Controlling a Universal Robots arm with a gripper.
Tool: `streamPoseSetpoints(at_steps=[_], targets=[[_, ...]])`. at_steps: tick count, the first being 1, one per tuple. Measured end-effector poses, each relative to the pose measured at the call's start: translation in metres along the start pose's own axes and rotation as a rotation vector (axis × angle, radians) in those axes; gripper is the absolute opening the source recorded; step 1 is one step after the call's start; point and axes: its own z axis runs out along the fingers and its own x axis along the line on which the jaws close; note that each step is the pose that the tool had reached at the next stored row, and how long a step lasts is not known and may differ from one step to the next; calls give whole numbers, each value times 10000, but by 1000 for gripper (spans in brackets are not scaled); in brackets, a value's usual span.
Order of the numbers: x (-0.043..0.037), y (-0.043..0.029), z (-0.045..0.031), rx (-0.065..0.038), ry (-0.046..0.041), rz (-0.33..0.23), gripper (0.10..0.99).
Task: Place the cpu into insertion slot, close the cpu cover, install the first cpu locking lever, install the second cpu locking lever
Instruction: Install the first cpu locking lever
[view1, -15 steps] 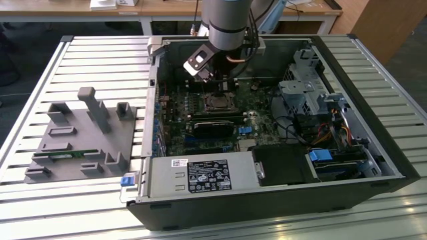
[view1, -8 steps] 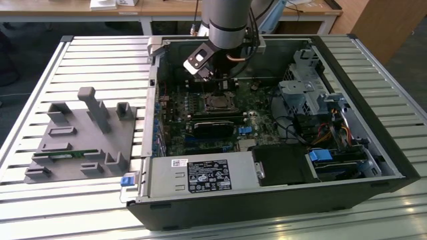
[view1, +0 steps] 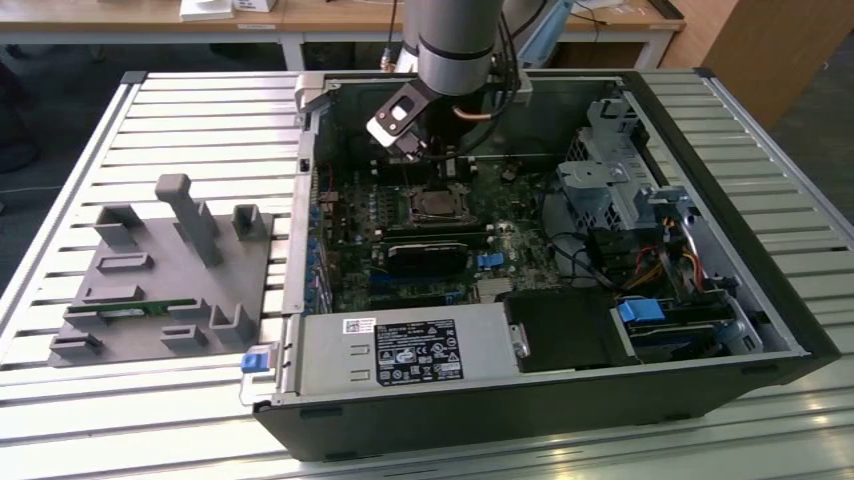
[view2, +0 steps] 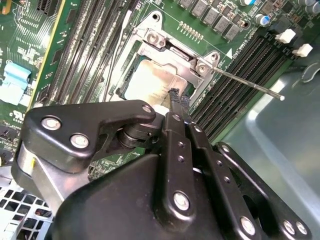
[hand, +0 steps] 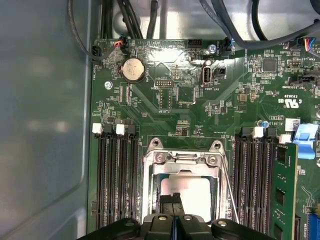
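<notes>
- The gripper (view2: 176, 98) has its jaws pressed together with nothing between them; its tips are on or just above the cpu (view2: 150, 80).
- The cpu lies in the insertion slot (view1: 434, 207), framed by the cpu cover (hand: 151, 195).
- A thin locking lever (view2: 245, 82) juts out over the memory slots (view2: 235, 107).

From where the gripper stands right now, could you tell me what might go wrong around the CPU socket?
1. The gripper has its closed tips at or just above the cpu. Pressing down harder or sliding sideways could scratch its metal top or shift it off square.
2. The thin locking lever juts out unlatched over the memory slots, close beside the gripper. A sideways move of the arm might snag or bend it.
</notes>
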Motion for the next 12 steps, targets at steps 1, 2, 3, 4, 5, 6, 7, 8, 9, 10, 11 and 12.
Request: streamPoseSetpoints(at_steps=[1, 2, 3, 4, 5, 6, 7, 8, 9, 10, 11, 12], targets=[[0, 0, -7, 1, 0, 0, 122], [1, 0, -15, 1, -1, 0, 122], [2, 0, -23, 1, -1, 0, 122], [2, 0, -31, 0, 0, 0, 122], [3, 0, -39, 1, -1, 0, 122], [3, 0, -49, 0, 0, 0, 122], [4, 0, -58, 0, 0, 0, 122], [5, 0, -69, 0, 0, 0, 122], [6, -1, -84, 0, 0, 0, 122], [7, 0, -103, 0, 0, 0, 122], [9, -1, -128, 0, 0, 0, 122], [11, -1, -156, 0, 1, 0, 122]])
